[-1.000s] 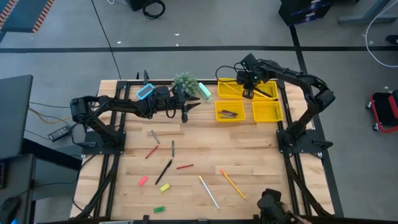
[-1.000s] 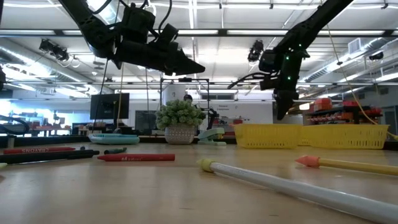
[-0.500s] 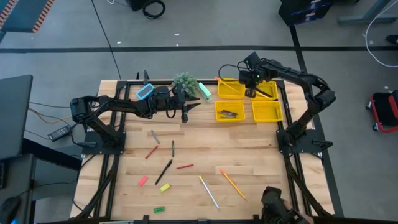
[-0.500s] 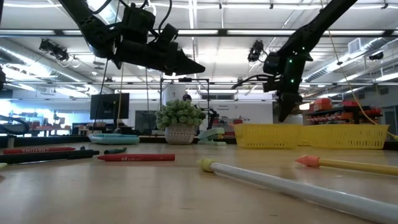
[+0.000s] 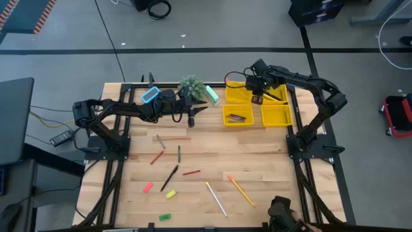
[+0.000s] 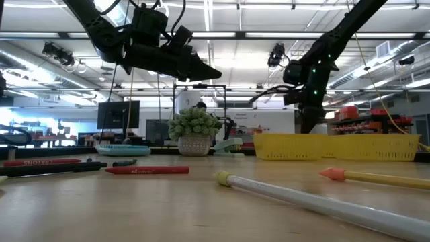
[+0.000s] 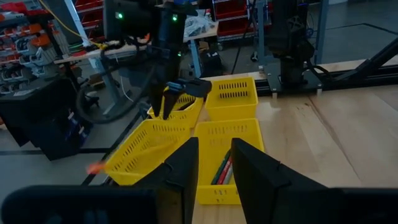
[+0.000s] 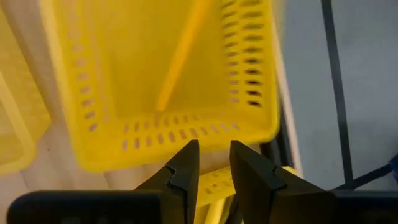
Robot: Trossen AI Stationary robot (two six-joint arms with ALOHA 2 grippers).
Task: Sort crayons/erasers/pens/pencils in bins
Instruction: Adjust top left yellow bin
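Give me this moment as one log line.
right gripper: empty, over back bins | left gripper: empty, waiting beside plant

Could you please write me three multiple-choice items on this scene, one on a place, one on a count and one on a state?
1. Where is the right gripper?
A. At the front edge
B. Over the back bins
C. Beside the left arm's base

2. How many erasers lie on the table?
A. One
B. Five
C. Three

3. How is the left gripper?
A. Open and empty
B. Shut on a pencil
C. Shut on an eraser

Answers:
1 B, since the high view shows it above the back row of yellow bins.
2 C, since one pink, one yellow and one green block lie near the front left.
3 A, since its wrist view shows a clear gap between the fingers with nothing in it.
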